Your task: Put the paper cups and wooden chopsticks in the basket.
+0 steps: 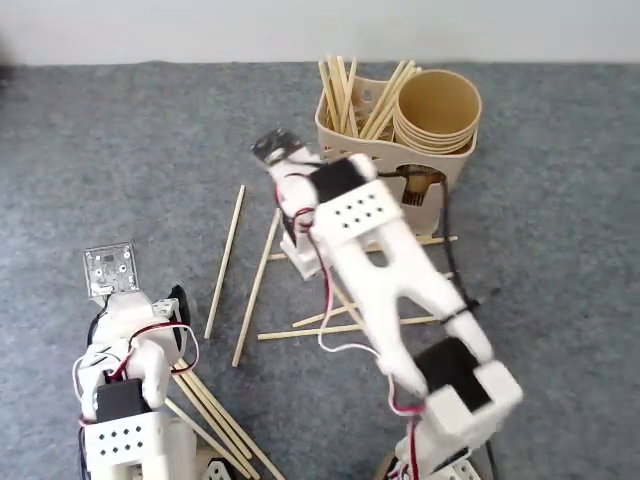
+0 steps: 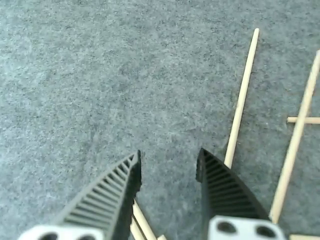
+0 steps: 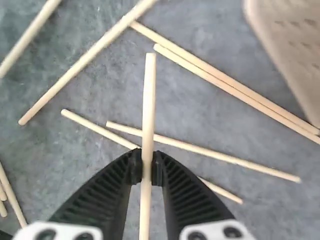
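A beige basket (image 1: pixel 345 135) stands at the back of the grey carpet, holding stacked paper cups (image 1: pixel 437 110) and several upright wooden chopsticks (image 1: pixel 340 90). My right gripper (image 3: pixel 145 165) is shut on one chopstick (image 3: pixel 148 100), held just above several loose chopsticks (image 3: pixel 210 150) beside the basket's corner (image 3: pixel 290 45). In the high view the right gripper (image 1: pixel 300 252) sits in front of the basket, mostly under its arm. My left gripper (image 2: pixel 167 167) is open over bare carpet with nothing between its fingers, a chopstick (image 2: pixel 242 95) lying just beyond one fingertip.
Loose chopsticks lie across the middle of the carpet (image 1: pixel 225 260) (image 1: pixel 257 290) (image 1: pixel 340 328), and a bundle (image 1: pixel 215 420) rests beside the left arm's base. The left gripper (image 1: pixel 178 298) is at the near left. Open carpet stretches to the far left and right.
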You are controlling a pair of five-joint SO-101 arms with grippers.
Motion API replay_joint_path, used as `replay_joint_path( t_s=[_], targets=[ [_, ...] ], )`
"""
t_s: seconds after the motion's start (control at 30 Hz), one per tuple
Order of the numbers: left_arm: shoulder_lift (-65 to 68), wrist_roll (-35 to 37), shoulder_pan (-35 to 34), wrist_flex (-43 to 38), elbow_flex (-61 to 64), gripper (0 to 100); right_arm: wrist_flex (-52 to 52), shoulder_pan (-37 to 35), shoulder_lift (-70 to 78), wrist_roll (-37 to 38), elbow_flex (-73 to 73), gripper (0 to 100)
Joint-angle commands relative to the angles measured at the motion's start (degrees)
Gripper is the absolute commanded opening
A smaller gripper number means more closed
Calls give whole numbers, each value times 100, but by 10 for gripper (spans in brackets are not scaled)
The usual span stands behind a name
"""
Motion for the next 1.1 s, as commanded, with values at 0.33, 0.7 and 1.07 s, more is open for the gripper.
replay_joint_path(
  t_s=[0.33,0.7,1.07],
  targets=[
    [-79,-44,-53,-141,-22,177,-312,708,-1947,404,-1275,7],
    [-79,-44,-53,-141,-22,177,-2501,1077,-2053,79,-2804,8],
    [-79,-44,-53,-141,-13,177,-5226,1859,-1305,-941,-2796,8]
  ],
)
